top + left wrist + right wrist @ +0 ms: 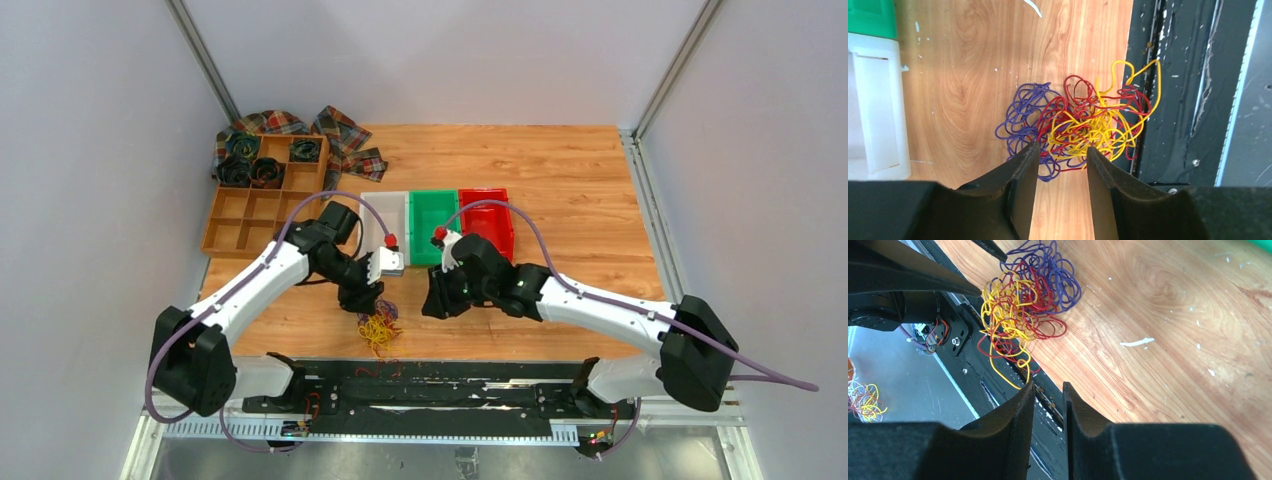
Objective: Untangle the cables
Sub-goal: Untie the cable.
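The cables (378, 328) form one tangled clump of thin yellow, red and purple wires at the table's near edge, and some loops hang over the black rail. In the left wrist view the cables (1078, 125) lie just beyond my left gripper (1062, 147), which is open with purple and red loops showing between its fingertips. From above, the left gripper (362, 298) hovers just behind the clump. My right gripper (432, 300) is to the right of it. In the right wrist view the right gripper (1048, 385) is open by a narrow gap and holds nothing. The cables (1023, 300) lie ahead of it, and a yellow loop ends near its left fingertip.
White bin (385, 225), green bin (433, 225) and red bin (487, 220) stand in a row behind the grippers. A wooden compartment tray (240, 215) with black coiled rolls and a plaid cloth (345, 135) sit at back left. A black rail (430, 385) runs along the near edge.
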Robot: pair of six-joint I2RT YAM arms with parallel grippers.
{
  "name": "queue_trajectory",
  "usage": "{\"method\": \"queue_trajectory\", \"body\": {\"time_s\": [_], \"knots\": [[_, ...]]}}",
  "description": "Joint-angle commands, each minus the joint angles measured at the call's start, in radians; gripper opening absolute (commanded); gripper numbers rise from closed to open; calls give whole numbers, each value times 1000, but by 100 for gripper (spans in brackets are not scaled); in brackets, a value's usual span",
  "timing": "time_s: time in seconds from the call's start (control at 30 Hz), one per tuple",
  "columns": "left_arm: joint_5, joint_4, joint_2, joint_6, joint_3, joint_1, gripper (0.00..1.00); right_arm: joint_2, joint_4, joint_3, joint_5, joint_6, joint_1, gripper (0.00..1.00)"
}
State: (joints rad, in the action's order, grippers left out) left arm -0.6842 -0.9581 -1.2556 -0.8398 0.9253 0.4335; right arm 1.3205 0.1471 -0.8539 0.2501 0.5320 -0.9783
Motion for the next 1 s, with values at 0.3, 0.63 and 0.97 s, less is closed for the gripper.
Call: {"method": "queue_trajectory", "body": {"time_s": [0.3,0.63,0.97], "knots": [[44,-5,-99,-165,16,67,31,-81,7,48,-8,34,49,19],[18,-5,-35,-103,-6,79,4,-93,-24,65,-5,48,51,6],[76,0,147,192,145,80,1,-56,-143,39,51,88,74,13]]}}
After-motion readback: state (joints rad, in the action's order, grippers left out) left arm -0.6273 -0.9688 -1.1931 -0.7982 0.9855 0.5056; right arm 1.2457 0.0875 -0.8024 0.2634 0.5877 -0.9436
